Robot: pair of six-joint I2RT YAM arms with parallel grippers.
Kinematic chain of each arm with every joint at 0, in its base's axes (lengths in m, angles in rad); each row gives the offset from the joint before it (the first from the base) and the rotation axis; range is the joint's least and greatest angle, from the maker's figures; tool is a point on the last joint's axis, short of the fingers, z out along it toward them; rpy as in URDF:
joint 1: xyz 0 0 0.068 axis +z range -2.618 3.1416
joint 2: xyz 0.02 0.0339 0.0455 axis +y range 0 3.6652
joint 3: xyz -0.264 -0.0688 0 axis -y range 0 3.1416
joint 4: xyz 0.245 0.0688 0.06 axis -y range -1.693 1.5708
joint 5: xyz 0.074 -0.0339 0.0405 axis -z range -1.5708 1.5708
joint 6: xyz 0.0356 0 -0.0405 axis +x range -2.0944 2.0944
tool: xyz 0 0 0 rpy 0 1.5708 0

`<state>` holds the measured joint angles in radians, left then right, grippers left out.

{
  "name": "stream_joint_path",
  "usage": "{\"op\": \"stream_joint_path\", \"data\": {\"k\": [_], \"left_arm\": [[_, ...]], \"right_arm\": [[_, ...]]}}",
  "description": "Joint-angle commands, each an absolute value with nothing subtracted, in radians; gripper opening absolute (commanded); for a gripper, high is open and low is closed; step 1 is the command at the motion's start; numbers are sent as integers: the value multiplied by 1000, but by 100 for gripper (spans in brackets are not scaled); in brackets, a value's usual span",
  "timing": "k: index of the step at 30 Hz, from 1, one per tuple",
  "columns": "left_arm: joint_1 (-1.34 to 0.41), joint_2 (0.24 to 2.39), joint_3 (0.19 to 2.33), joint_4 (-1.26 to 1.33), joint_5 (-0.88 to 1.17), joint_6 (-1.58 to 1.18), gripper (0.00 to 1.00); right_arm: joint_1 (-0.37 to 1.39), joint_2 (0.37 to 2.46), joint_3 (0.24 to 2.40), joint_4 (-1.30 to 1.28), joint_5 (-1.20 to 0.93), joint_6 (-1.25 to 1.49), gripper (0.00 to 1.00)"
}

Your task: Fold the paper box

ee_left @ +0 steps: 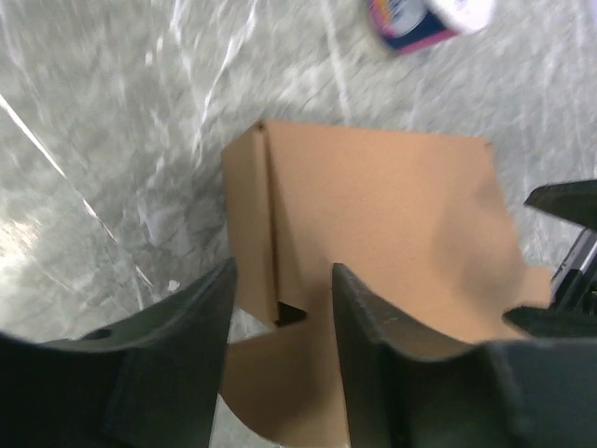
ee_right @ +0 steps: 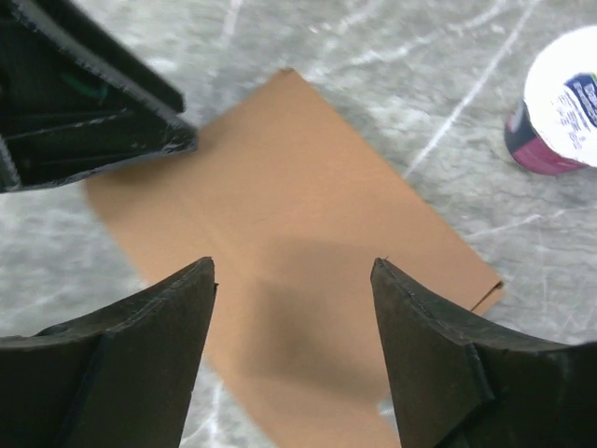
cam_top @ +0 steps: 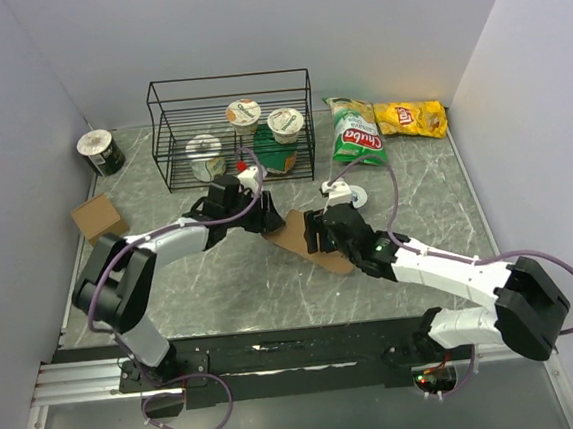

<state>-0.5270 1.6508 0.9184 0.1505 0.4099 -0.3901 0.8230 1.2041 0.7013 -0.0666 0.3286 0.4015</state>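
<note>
The paper box is a plain brown cardboard sheet lying mostly flat on the marble table between the two arms. In the left wrist view one side strip of the paper box is folded up along a crease. My left gripper hovers over that creased corner, jaws apart and straddling it without pinching it; from above the left gripper is at the sheet's left end. My right gripper stands open above the flat panel with nothing between its fingers, near the sheet's right half.
A black wire rack at the back holds several yogurt cups. Two chip bags lie at the back right. One cup stands just beyond the sheet. A small cube-like box and a can are at the left.
</note>
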Motion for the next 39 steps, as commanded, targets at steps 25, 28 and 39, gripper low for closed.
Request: {"op": "stream_joint_path", "data": {"k": [25, 28, 39], "left_arm": [[-489, 1606, 865, 248, 403, -422, 73], [-463, 1577, 839, 261, 410, -425, 74], [-368, 1511, 736, 304, 430, -456, 77]], "right_arm": [[824, 1351, 807, -83, 180, -64, 96], [824, 1388, 836, -95, 143, -121, 98], [861, 1577, 939, -127, 242, -186, 99]]}}
